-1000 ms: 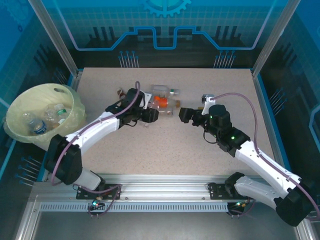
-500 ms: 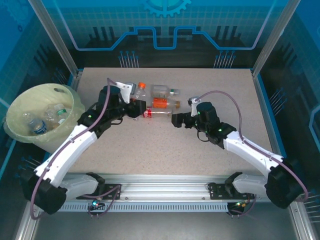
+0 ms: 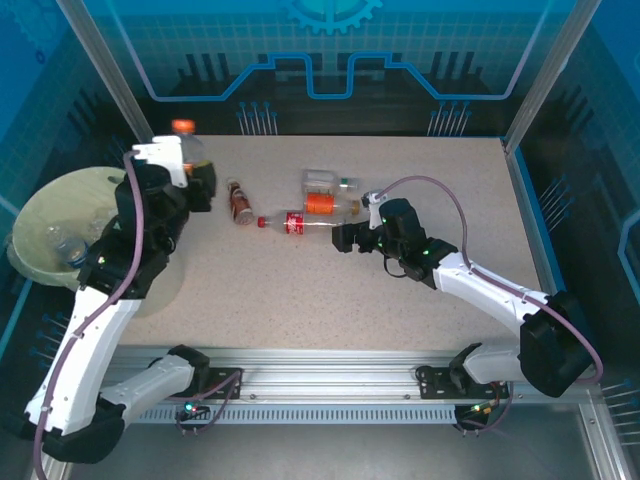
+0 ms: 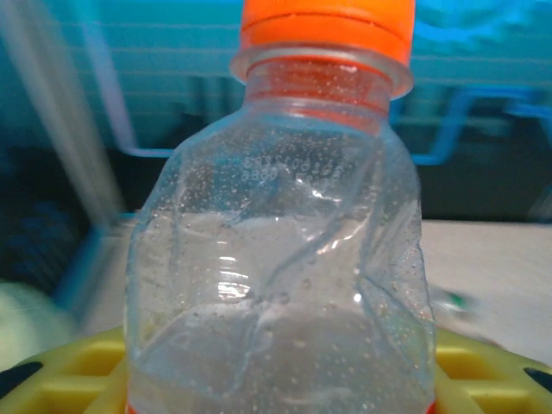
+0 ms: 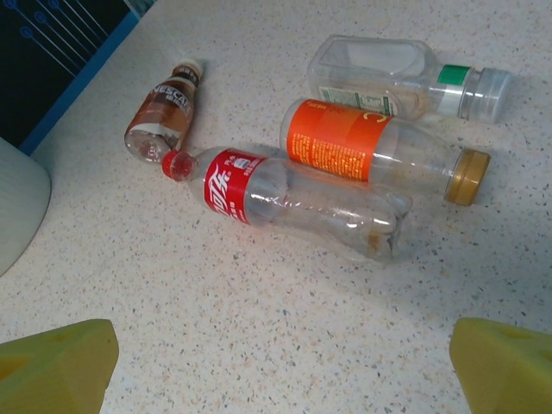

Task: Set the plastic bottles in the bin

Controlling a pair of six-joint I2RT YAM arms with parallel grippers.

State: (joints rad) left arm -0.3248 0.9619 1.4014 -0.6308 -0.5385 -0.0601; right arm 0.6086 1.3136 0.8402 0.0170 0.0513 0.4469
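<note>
1. Your left end effector (image 3: pixel 192 172) is clenched on an orange-capped bottle (image 4: pixel 276 259). It grips low on the crumpled clear body, so the cap stands upright above the fingers.
2. That bottle is lifted off the counter (image 5: pixel 259 328) at its far left corner, just beside the bin (image 3: pixel 45 205) and not yet over its mouth, as far as the overhead view shows.
3. The step in hand on this side looks like the carry to the bin. Next you need to swing further left until the bottle hangs clearly inside the rim, then let go. The mouth is wide, so aim matters little, but the bag liner may catch a low pass.
4. Your right end effector (image 5: pixel 280 371) is released, its fingers spread wide and holding nothing, and it hovers low over the counter.
5. Straight ahead of it lies the red-label cola bottle (image 5: pixel 293 203) on its side, cap pointing left.
6. Beyond it lies an orange-label bottle (image 5: pixel 371 155), the two close or touching, then a clear squarish bottle (image 5: pixel 397 82), with a small brown Nescafé bottle (image 5: pixel 164 112) to the left.
7. For the right side, the next move looks like a descent onto the cola bottle's body. Turn the fingers to straddle it across its width and keep clear of the orange-label neighbour.
</note>
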